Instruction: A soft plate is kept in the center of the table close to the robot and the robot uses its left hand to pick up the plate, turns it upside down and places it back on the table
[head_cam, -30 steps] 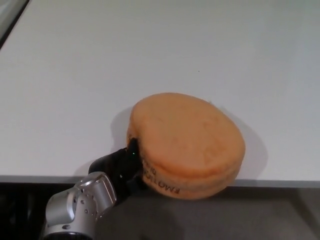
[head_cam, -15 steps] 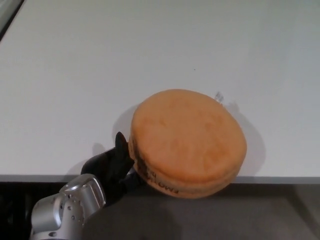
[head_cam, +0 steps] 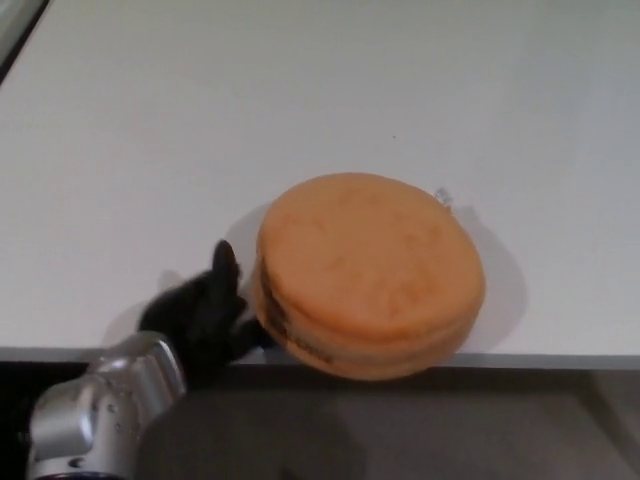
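Orange soft plate [head_cam: 370, 275], thick, round, domed

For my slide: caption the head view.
Left hand beside orange soft plate at white table's near edge.

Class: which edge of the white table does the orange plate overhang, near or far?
The near edge: the orange plate juts past the table there, beside the left hand.

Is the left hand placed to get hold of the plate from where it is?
Probably yes: the left hand sits right at the orange plate's left rim, nothing between them, and the near edge overhangs the table.
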### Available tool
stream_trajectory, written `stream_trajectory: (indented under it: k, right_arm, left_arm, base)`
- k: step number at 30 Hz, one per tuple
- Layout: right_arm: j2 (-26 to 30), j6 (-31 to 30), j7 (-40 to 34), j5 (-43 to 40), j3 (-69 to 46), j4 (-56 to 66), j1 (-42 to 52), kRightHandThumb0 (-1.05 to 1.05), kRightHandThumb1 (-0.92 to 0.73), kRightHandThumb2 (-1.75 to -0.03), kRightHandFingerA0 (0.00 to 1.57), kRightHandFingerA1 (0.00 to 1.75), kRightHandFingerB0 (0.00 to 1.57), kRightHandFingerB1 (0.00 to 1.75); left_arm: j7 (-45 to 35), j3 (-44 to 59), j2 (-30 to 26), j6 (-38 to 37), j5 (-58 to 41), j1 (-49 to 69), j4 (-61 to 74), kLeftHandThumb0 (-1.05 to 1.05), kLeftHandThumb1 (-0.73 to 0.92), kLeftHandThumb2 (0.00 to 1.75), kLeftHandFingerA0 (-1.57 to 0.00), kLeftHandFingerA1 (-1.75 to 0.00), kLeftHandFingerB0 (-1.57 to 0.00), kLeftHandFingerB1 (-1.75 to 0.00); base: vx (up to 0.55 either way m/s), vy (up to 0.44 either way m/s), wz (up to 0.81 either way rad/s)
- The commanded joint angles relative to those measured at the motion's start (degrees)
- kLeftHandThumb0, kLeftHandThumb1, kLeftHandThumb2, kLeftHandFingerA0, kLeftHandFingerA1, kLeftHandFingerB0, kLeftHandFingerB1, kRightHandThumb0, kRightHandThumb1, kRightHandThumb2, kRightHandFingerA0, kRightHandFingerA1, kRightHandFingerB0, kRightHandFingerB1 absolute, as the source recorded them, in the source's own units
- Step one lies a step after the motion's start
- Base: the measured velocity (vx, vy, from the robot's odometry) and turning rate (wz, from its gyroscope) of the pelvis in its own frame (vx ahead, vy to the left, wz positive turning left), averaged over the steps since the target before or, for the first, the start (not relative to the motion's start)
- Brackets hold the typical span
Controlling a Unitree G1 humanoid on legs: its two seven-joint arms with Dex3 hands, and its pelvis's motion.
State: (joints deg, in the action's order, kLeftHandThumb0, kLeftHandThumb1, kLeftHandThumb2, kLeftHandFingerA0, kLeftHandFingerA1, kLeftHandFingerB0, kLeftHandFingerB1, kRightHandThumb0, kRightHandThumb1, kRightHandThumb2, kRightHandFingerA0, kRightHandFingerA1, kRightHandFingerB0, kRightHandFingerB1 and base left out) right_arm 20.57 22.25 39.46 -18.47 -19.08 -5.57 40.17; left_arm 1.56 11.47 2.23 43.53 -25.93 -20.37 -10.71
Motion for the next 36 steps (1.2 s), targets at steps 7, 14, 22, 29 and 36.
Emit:
stream_trajectory:
  k: [7, 14, 22, 29, 36]
  right_arm:
    - [0.58, -2.06, -0.06, -0.69, -0.85, 1.45, 0.87, -0.83, -0.86, -0.67, 0.37, 0.44, 0.16, 0.26]
    - [0.46, -1.9, 0.22, -0.64, -0.83, 1.13, 0.42, -0.86, -0.86, -0.67, 0.37, 0.45, 0.16, 0.26]
    - [0.58, -2.96, 0.48, -1.14, -0.89, 2.21, 0.64, -0.85, -0.86, -0.67, 0.36, 0.44, 0.16, 0.25]
    - [0.55, -1.91, 0.9, -1.02, -1.11, -0.25, -0.62, -0.84, -0.85, -0.66, 0.38, 0.43, 0.17, 0.26]
    - [0.98, -1.93, 0.99, -0.86, -1.17, 0.21, -0.95, -0.85, -0.86, -0.67, 0.38, 0.42, 0.16, 0.26]
  left_arm:
    - [-0.8, 1.37, -3.99, 2.24, 0.66, 2.74, 4.65, -1.05, 0.73, 1.17, 0.0, -0.12, 0.0, -0.04]
    - [-3.0, 1.0, -6.3, 2.85, -0.16, 3.43, 6.44, -1.05, 0.72, 1.16, 0.0, -0.12, 0.0, -0.02]
    - [-4.6, -2.19, -9.08, 3.68, 1.68, 3.82, 9.57, -1.05, 0.73, 1.17, 0.0, -0.12, 0.0, 0.0]
    - [-1.64, -23.5, -22.57, -0.43, 20.42, 3.56, 13.9, -0.96, 0.66, 1.13, 0.0, -0.21, -0.13, -0.16]
    - [2.99, -27.28, -24.67, -8.14, 26.58, 7.89, 18.18, -0.99, 0.68, 1.15, -0.07, -0.22, -0.13, -0.09]
  base:
    - [0.0, 0.0, 0.0]
    - [0.0, 0.0, 0.0]
    - [0.0, 0.0, 0.0]
    - [0.0, 0.0, 0.0]
    - [0.0, 0.0, 0.0]
